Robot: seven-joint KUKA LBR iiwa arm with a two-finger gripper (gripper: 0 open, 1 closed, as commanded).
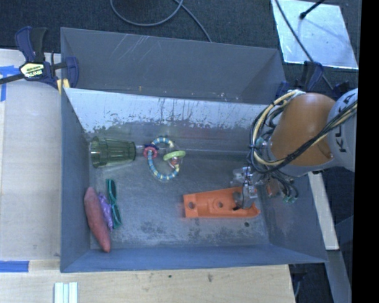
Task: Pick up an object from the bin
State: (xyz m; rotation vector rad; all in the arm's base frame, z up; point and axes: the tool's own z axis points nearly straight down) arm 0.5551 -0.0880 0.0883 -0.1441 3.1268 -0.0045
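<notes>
My gripper (245, 196) reaches into the right side of the bin, its fingertips down at the right end of a flat orange plastic piece (215, 204) with holes in it, which lies on the bin floor. The fingers stand close around that end of the piece. A colourful ring-shaped toy (164, 158) lies to the left, toward the back wall.
A dark green ribbed cup (112, 152) lies on its side at the back left. At the front left lie a reddish sausage-shaped thing (97, 220), a purple piece (106, 206) and a green clip-like thing (112, 201). The arm's orange cover hangs above the bin's right wall.
</notes>
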